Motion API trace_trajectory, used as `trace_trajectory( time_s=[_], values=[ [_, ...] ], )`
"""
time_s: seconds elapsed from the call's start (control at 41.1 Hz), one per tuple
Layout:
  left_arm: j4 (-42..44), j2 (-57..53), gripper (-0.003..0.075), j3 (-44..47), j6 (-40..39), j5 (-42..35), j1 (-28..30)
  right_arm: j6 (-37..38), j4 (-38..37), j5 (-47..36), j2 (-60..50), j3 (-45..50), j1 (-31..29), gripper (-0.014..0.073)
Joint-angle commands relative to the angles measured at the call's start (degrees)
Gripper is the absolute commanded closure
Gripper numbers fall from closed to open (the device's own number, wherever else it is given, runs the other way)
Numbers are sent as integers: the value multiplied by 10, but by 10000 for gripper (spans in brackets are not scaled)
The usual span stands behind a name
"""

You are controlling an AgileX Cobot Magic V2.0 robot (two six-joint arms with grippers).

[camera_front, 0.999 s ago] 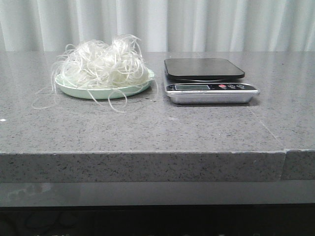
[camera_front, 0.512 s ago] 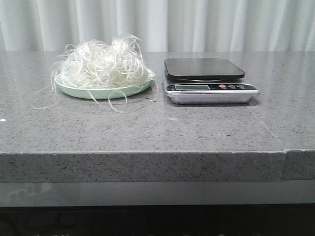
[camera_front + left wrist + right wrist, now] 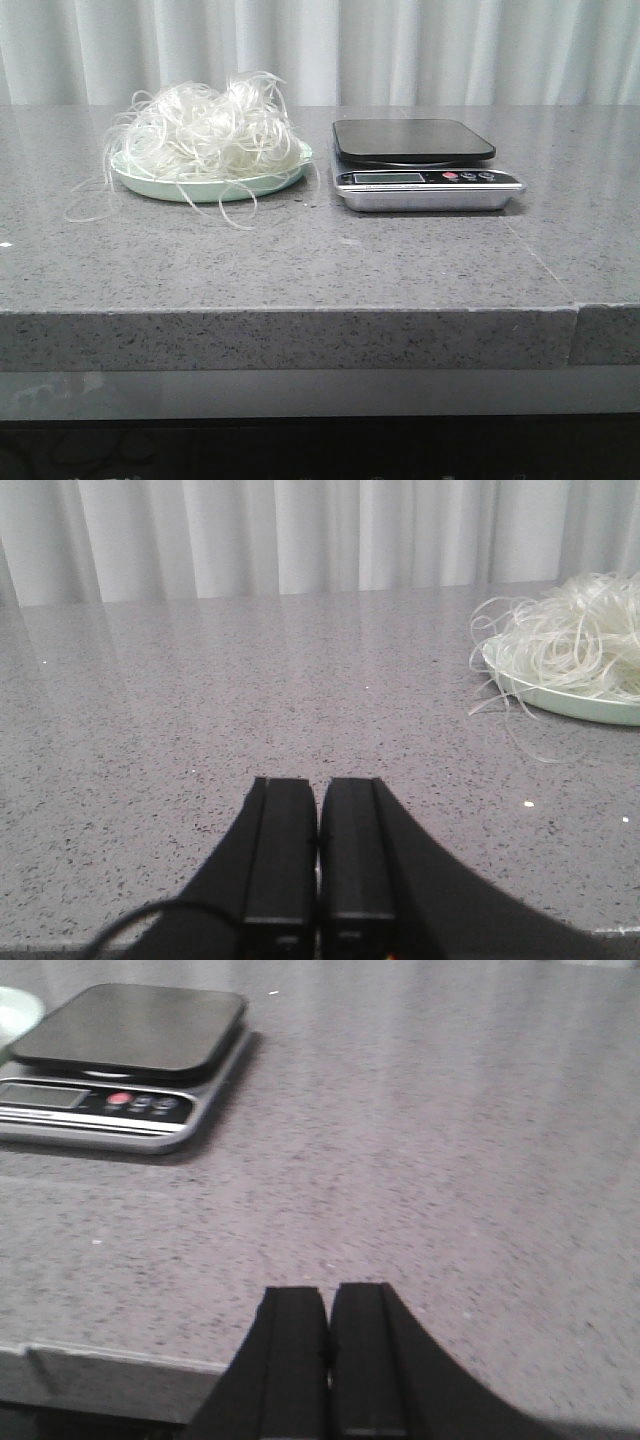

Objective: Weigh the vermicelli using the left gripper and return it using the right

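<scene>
Both my pincers, left [image 3: 318, 855] and right [image 3: 328, 1345], are clenched empty. Vermicelli [image 3: 205, 130] strands trail over the plate [image 3: 200, 186] onto the worktop [image 3: 300, 260]; they'll snag and drag off.

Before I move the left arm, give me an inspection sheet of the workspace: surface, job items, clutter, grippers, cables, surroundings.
Surface: grey speckled stone countertop, a seam near its right front edge.
Job's things: tangled white vermicelli heaped on a pale green round plate, strands trailing onto the counter; silver digital kitchen scale with a bare black platform, right of the plate.
Clutter: nothing seen.
Grippers: left gripper shut, empty; right gripper shut, empty.
Cables: a thin black one by the left gripper.
Surroundings: white pleated curtain behind.
</scene>
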Motion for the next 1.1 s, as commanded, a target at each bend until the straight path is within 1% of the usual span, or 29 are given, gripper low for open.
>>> trace_trajectory(
  time_s=[0.0, 0.171, 0.219, 0.365, 0.682, 1.072],
  values=[
    [-5, -11, 582, 4, -1, -42, 0, -5, -8, -69, -32, 17, -23, 443],
    [-5, -11, 582, 4, -1, -42, 0, -5, -6, -70, -105, 71, -47, 443],
    [-5, -11, 582, 4, -1, -42, 0, -5, -6, -44, -121, 70, -55, 443],
    [-5, -11, 582, 4, -1, -42, 0, -5, -6, -33, -168, 70, -78, 443],
    [-5, -10, 582, 4, -1, -42, 0, 0, 6, -66, -166, 70, -78, 443],
    [-5, -10, 582, 4, -1, -42, 0, 0, 6, -68, -166, 70, -78, 443]
  ],
)
